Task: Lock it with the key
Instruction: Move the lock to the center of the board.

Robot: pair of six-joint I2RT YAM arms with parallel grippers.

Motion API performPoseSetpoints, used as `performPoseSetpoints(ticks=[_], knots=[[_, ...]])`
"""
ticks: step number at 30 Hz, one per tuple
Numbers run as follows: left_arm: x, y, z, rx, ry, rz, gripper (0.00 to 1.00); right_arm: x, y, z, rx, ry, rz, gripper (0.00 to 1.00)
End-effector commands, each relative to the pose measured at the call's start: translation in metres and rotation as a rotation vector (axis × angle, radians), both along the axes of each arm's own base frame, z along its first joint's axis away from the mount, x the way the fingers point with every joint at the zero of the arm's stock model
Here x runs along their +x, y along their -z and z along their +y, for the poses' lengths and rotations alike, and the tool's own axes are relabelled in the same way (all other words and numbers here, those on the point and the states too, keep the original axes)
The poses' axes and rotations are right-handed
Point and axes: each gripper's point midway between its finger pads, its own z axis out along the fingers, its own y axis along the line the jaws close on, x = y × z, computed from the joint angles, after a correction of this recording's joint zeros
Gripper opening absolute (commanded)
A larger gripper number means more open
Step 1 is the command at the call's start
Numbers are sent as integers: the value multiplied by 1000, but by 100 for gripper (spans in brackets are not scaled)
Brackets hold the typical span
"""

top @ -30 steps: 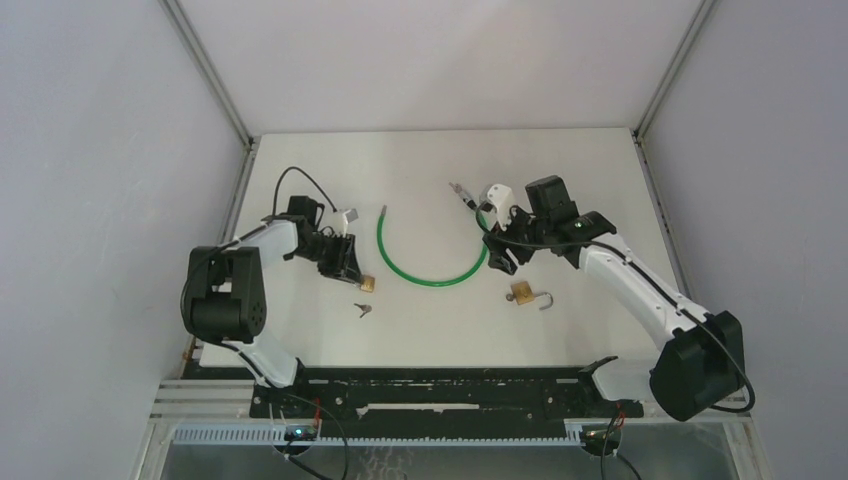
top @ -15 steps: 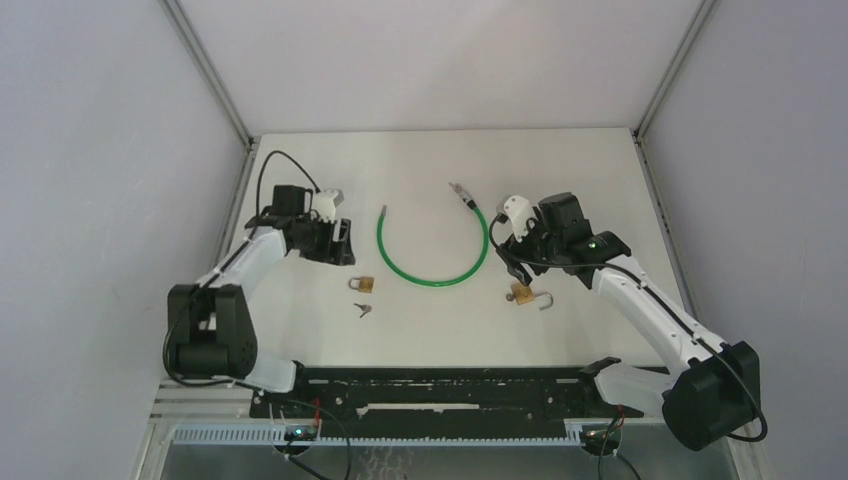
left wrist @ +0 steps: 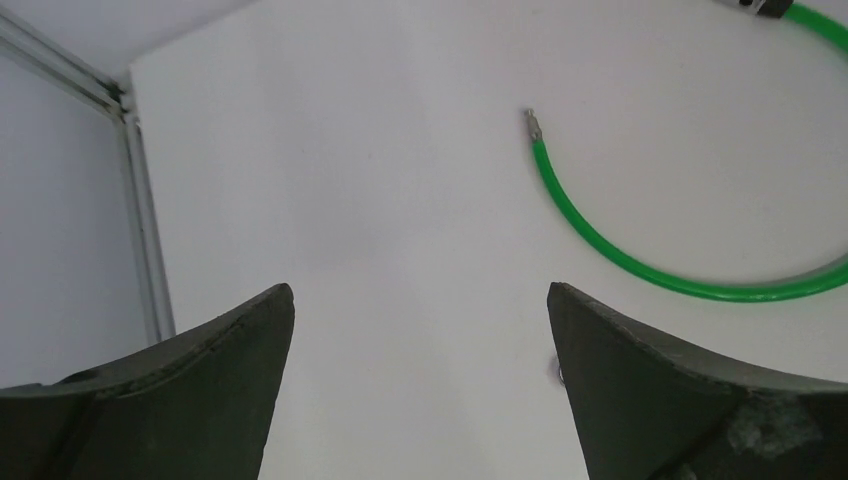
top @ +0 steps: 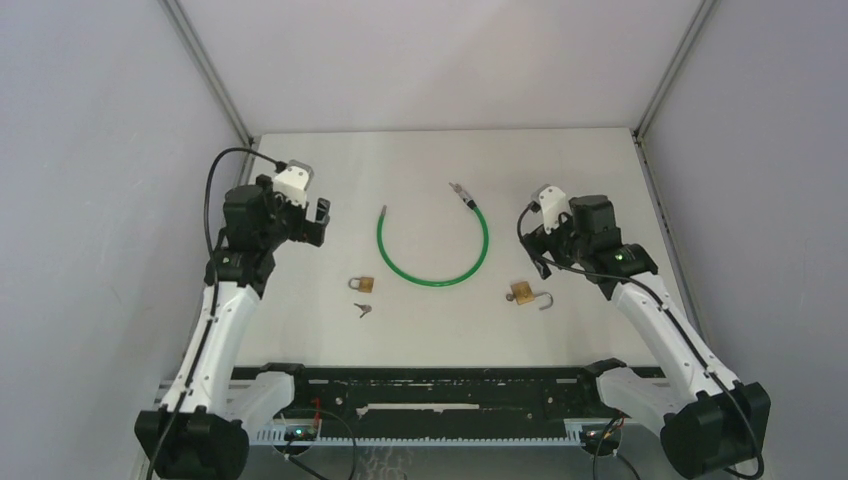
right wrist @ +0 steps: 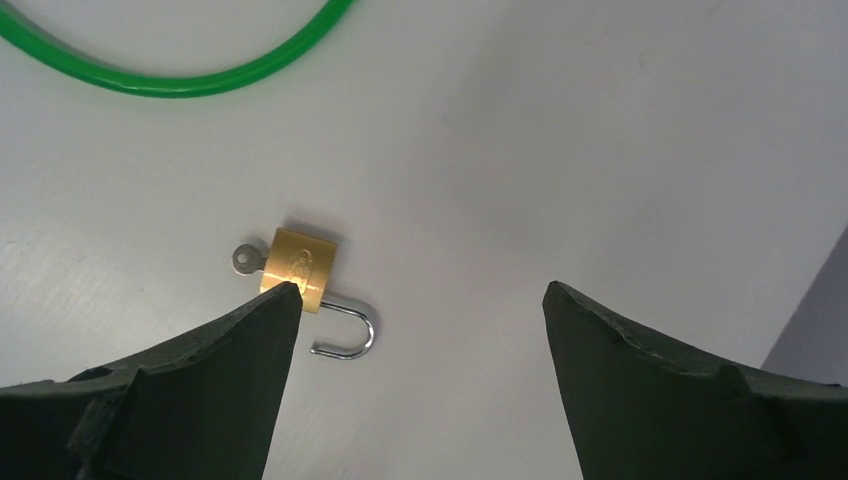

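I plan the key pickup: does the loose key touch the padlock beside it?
Apart. The top external view shows bare table between the loose key and that padlock.

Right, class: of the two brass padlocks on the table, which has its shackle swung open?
The right-hand padlock: its shackle hangs open to one side. The left padlock, just above the loose key, has its shackle looped shut.

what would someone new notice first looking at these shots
The bright green cable curled in an open loop at the middle of the white table stands out most. Near the right arm lies a brass padlock with its silver shackle swung open and a key stuck in it; a second brass padlock, shut, and a loose key lie near the left arm. The left gripper and right gripper both hang open, holding nothing.
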Motion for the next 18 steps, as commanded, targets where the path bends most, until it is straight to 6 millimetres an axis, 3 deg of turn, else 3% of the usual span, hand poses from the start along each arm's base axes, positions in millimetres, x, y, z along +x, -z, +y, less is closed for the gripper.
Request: performPoseSetpoints(ticks=[1, 8, 14, 18], knots=[[-2, -38, 1, 34, 28, -171, 100, 8, -17, -15, 25, 64, -105, 100], [-12, -45, -34, -145, 146, -129, 100, 2, -1, -39, 6, 68, -45, 100], [-20, -29, -59, -174, 304, -17, 100, -9, 36, -57, 46, 92, 93, 96], [-23, -23, -63, -111, 323, -49, 100, -19, 62, -52, 95, 59, 227, 91]])
